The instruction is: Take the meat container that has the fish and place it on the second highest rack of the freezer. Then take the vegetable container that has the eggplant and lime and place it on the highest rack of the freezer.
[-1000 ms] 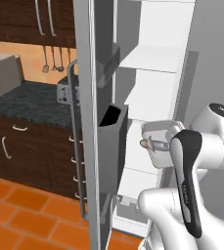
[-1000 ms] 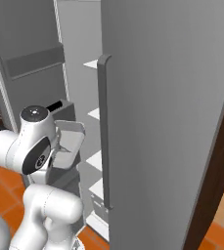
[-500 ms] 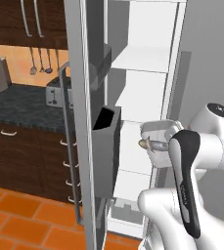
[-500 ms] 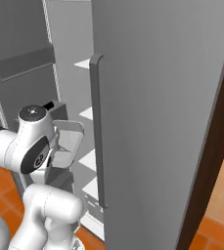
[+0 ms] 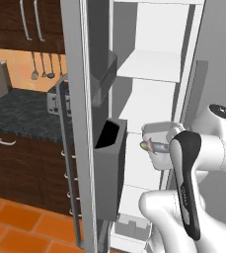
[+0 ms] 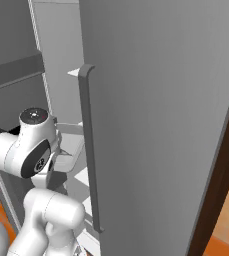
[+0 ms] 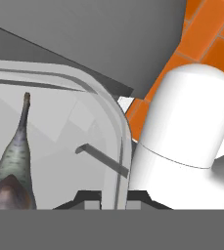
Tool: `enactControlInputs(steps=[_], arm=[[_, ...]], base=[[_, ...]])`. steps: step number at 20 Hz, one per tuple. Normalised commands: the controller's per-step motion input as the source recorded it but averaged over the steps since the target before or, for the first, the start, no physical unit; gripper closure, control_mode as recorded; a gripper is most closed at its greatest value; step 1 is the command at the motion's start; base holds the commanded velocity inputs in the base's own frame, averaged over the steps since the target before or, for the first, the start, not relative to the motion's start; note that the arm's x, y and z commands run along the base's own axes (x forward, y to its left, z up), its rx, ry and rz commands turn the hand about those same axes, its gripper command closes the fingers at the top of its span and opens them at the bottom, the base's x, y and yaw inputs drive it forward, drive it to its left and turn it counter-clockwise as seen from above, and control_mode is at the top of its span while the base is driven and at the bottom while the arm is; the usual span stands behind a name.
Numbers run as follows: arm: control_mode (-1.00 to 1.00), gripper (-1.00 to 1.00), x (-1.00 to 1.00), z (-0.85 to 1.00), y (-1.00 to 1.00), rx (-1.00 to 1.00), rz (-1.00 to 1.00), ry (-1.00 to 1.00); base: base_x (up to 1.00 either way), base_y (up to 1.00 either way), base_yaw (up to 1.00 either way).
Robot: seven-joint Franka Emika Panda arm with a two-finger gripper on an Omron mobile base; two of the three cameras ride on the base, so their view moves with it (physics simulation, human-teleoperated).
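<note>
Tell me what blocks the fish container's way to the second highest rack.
Nothing visible does. The container with the fish is held up at the open freezer, its door swung wide to the left. The white shelf above it lies bare, with open space between. Whether that is the second highest rack I cannot tell.

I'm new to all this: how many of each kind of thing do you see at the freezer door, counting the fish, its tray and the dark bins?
Fish: 1
Container: 1
Door bins: 2
Total: 4
</note>
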Motion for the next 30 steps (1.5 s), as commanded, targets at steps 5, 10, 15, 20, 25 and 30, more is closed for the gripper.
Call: enactControlInputs(steps=[5,10,15,20,25,30], arm=[[1.00,1.00,0.00,0.00,0.00,0.00,0.00,0.00],[1.00,1.00,0.00,0.00,0.00,0.00,0.00,0.00],[1.00,1.00,0.00,0.00,0.00,0.00,0.00,0.00],[1.00,1.00,0.00,0.00,0.00,0.00,0.00,0.00],[-1.00,1.00,0.07,-0.01,0.08,0.00,0.00,-0.02],[-1.00,1.00,0.34,-0.01,0.18,0.01,-0.10,-0.06]], base=[[0.13,0.05,0.01],[0.20,0.21,-0.01],[0.14,0.22,0.00],[0.06,0.06,0.00],[0.00,0.00,0.00],[0.00,0.00,0.00]])
